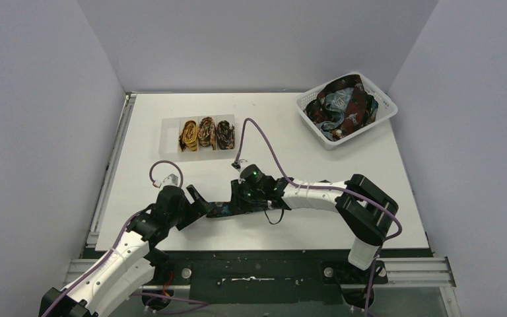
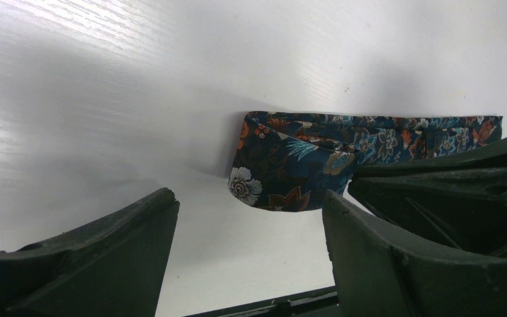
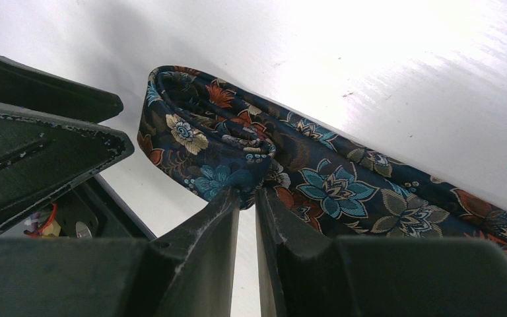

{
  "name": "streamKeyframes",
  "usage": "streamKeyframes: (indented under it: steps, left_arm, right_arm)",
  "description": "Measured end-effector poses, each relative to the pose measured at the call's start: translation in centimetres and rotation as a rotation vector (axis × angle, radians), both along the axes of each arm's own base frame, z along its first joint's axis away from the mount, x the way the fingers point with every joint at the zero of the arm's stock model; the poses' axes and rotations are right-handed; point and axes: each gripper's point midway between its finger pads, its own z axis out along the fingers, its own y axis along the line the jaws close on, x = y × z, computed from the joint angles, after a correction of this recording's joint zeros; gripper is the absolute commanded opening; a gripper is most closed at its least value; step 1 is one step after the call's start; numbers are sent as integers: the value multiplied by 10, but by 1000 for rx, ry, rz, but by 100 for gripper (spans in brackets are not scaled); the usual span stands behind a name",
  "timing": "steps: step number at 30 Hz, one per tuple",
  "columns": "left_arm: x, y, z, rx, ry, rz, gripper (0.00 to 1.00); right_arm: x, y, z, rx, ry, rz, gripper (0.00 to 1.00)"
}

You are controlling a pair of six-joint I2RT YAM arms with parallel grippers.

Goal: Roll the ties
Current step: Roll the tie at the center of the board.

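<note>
- Navy floral tie (image 3: pixel 330 185): lies near the front edge of the table (image 1: pixel 317 158), between the two grippers. One end is curled into a loose coil and the rest lies flat.
- Left gripper (image 1: pixel 200 201): jaws wide apart with nothing in them, low over the table just beside the coil.
- Right gripper (image 3: pixel 247 197): fingers nearly together, pinching the coil.
- Back left of the table: clear tray (image 1: pixel 166 139) with three rolled ties (image 1: pixel 206 133) side by side.
- Far right corner: white basket (image 1: pixel 386 105) heaped with loose ties (image 1: pixel 343 109).
</note>
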Motion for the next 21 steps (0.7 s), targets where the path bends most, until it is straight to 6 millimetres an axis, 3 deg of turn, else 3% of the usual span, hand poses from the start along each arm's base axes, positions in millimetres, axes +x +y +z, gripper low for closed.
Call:
streamKeyframes:
  steps: [8, 15, 21]
  left_arm:
    - [1, -2, -1, -8, -1, -7, 77]
    - [-6, -6, -19, -30, 19, -26, 77]
    - [-3, -12, -16, -65, -8, -44, 77]
  right_arm:
    - [0, 2, -6, -9, 10, 2, 15]
    - [3, -1, -20, -34, 37, -8, 12]
    - [6, 0, -22, -35, 43, -13, 12]
